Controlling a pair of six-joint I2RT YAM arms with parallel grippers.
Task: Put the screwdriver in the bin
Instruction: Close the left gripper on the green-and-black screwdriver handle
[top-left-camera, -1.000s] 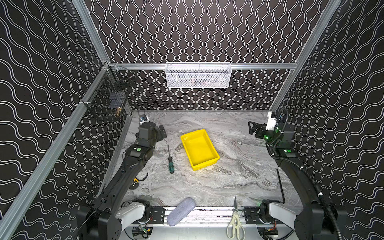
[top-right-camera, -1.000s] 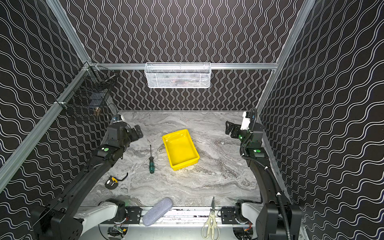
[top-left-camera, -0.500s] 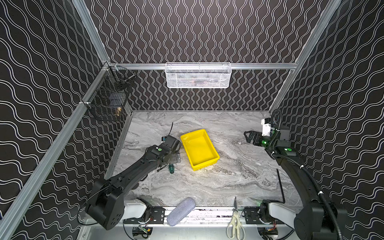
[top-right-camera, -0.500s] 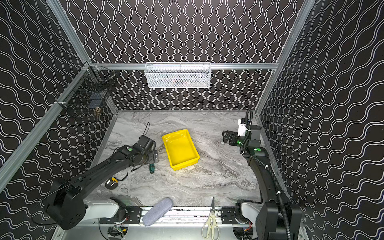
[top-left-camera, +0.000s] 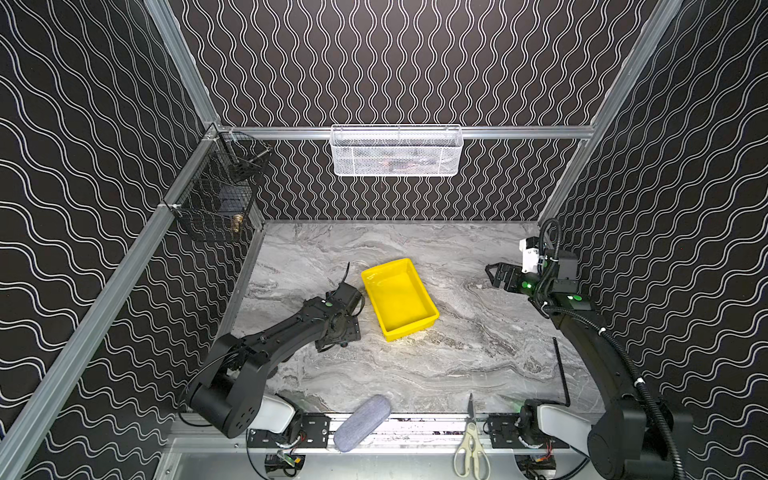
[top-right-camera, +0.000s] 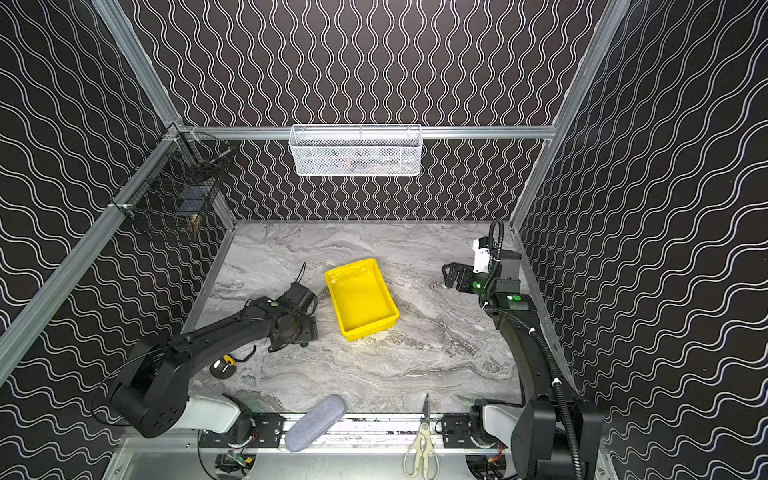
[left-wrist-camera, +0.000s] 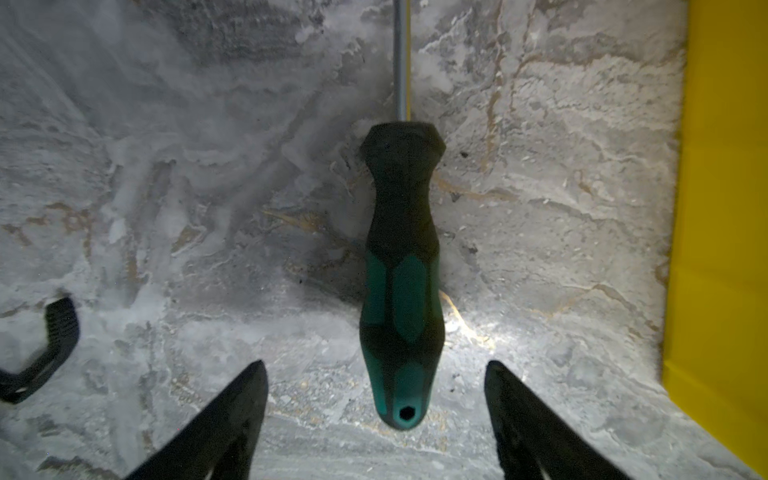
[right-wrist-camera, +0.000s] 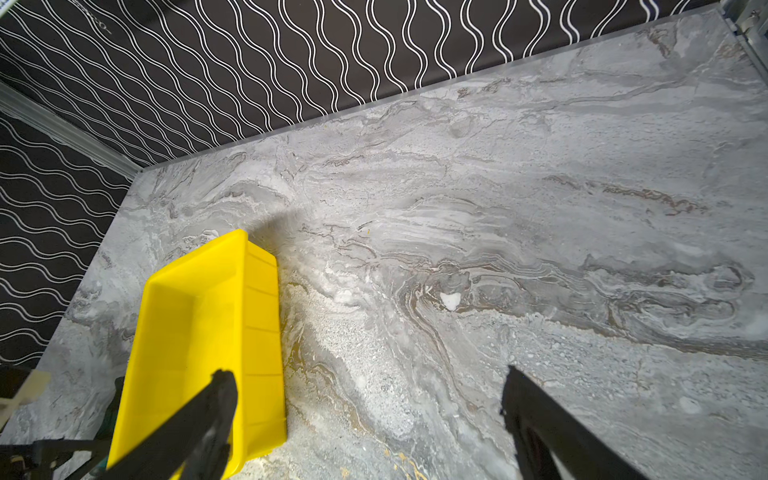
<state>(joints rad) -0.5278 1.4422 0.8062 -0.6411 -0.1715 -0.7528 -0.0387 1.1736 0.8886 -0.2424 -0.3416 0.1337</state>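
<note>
The screwdriver (left-wrist-camera: 401, 270) lies flat on the marble table, green-and-black handle toward my left wrist camera, thin shaft (left-wrist-camera: 401, 58) pointing away. My left gripper (left-wrist-camera: 375, 361) is open and low over it. Its fingertips (left-wrist-camera: 249, 395) straddle the butt end of the handle with a gap on each side. In both top views this gripper (top-left-camera: 338, 332) (top-right-camera: 293, 330) covers the screwdriver just left of the yellow bin (top-left-camera: 399, 299) (top-right-camera: 359, 299). The bin (right-wrist-camera: 199, 332) holds nothing; its wall (left-wrist-camera: 723, 208) stands close beside the screwdriver. My right gripper (top-left-camera: 494, 276) (right-wrist-camera: 368, 372) hangs open and empty at the right.
Pale-handled scissors (top-left-camera: 469, 449) and a grey pouch (top-left-camera: 361, 422) lie on the front rail. A thin black rod (top-left-camera: 561, 370) lies front right, a small black-and-yellow object (top-right-camera: 222, 365) front left. A white mesh basket (top-left-camera: 397, 151) and a black wire basket (top-left-camera: 216, 199) hang on the walls.
My left arm swung from the back left corner down onto the screwdriver, and its jaws have narrowed a little. The right gripper drifted slightly toward the middle.
</note>
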